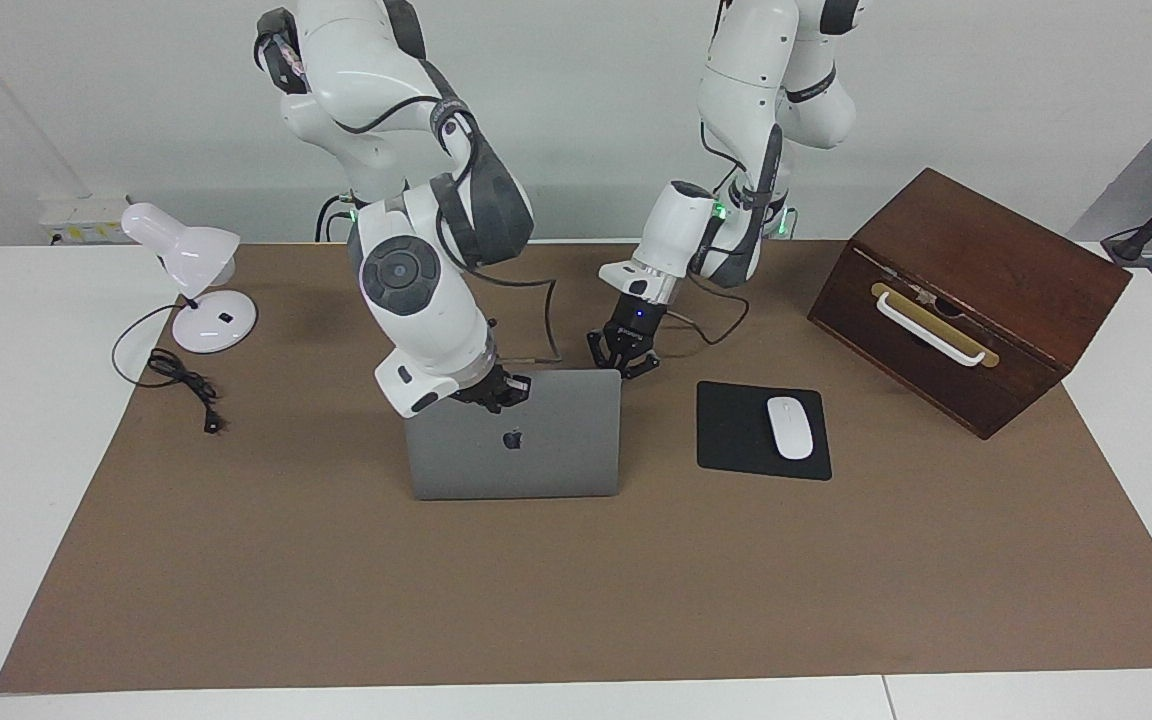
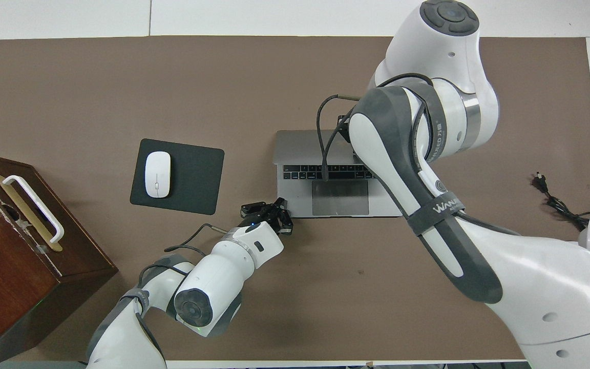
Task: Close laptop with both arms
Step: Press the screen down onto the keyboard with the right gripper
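Laptop (image 1: 516, 440), silver-grey with a dark apple logo, sits near the middle of the brown desk mat (image 1: 576, 600), its lid partly lowered, tilted over the keyboard toward my end of the desk. In the overhead view, two rows of keys and the trackpad show under the lid's edge.

My right gripper (image 1: 498, 392), fingertips together and holding nothing, rests on the lid's upper edge near its middle. My left gripper (image 1: 624, 362), fingertips also together, sits at the base's corner nearest the mouse pad (image 1: 762, 430), just beside the lid's upper corner; I cannot tell whether it touches the base.

I judge the main risk is too much pressure: my right gripper bears near the middle of the lid's edge, which could strain the hinge or skid the base across the mat. If the lid drops freely, it could slam. My left gripper could get pinched between lid and base if it lingers at that corner. My right arm's dangling cable (image 2: 321, 154) hangs over the keyboard and might get trapped.
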Robot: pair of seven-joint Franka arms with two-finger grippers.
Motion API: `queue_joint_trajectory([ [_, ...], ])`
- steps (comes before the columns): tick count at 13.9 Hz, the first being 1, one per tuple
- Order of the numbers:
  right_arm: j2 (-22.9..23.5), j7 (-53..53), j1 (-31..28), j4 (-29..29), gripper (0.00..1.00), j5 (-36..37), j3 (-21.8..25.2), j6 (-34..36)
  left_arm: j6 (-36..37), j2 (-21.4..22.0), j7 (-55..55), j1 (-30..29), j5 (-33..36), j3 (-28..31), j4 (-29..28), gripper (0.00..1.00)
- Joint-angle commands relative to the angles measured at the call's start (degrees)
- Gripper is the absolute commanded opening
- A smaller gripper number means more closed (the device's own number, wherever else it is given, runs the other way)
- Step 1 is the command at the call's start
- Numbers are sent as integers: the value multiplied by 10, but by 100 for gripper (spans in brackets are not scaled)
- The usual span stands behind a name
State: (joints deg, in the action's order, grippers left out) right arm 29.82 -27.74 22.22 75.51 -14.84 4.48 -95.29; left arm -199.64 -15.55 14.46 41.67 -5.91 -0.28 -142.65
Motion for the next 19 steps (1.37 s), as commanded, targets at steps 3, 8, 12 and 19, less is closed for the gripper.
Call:
queue_joint_trajectory([
  [3, -61, -7, -9, 116, 0, -30, -6, -23, -5, -32, -16, -9, -2, 2, -4, 0],
  [8, -99, 8, -3, 212, 0, -30, -6, -80, -4, -32, -15, -9, -2, 2, -4, 0],
  [12, -107, 9, -4, 234, 0, -30, -6, -84, -4, -32, -15, -10, -2, 2, -4, 0],
  [19, -125, 22, -5, 285, 0, -30, -6, -115, -3, -32, -14, -10, -2, 2, -4, 0],
])
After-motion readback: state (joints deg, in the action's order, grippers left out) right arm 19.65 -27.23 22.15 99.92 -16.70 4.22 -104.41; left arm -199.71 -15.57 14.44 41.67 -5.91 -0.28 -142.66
